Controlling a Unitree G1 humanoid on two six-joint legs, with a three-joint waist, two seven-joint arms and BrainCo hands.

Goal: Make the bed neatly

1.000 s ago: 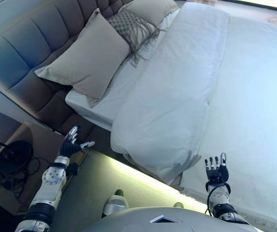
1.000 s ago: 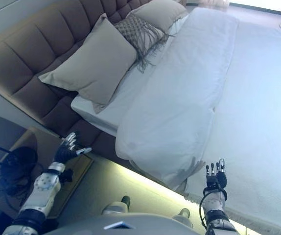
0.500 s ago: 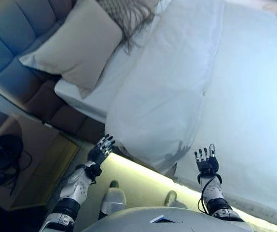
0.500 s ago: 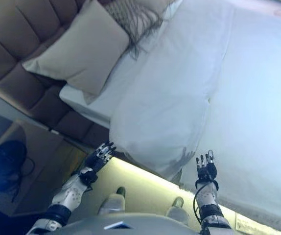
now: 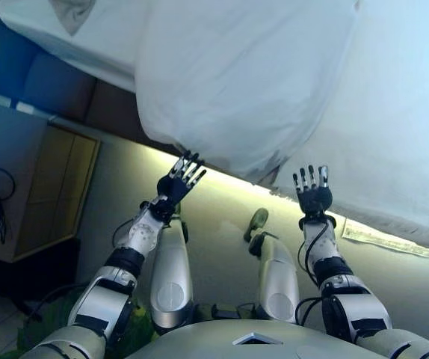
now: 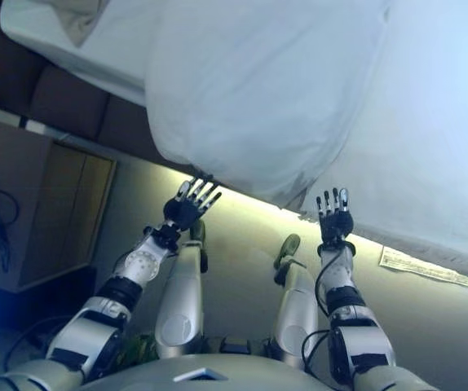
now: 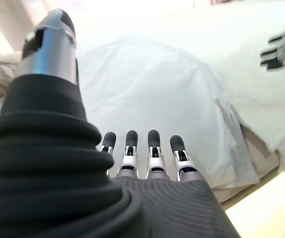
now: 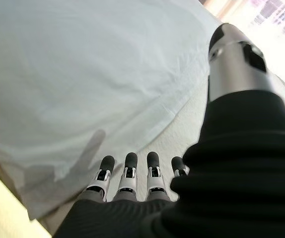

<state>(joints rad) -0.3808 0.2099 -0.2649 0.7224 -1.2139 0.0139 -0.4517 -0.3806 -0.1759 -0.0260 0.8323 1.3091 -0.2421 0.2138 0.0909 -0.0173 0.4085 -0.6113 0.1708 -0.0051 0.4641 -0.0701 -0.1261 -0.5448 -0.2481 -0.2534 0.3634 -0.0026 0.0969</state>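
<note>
A white duvet (image 5: 237,75) lies folded back on the bed, its bulging fold hanging over the near edge (image 5: 263,168). It also fills the left wrist view (image 7: 152,94) and the right wrist view (image 8: 73,64). To its right lies a paler white blanket (image 5: 394,134). My left hand (image 5: 177,179) is open, its fingers straight, just below the duvet's hanging edge. My right hand (image 5: 312,191) is open, its fingers straight, over the blanket at the bed edge to the right of the fold. Neither hand holds any cloth.
A corner of a beige pillow (image 5: 69,11) shows at the top left on the white sheet (image 5: 65,37). A wooden nightstand (image 5: 50,194) stands to the left of the bed, with the dark bed base (image 5: 110,108) beside it. A lit strip runs under the bed edge (image 5: 222,179).
The camera has tilted down, so the bed has shifted up in view. Both hands have come closer to the duvet's hanging edge, the left one swinging in from near the nightstand.
</note>
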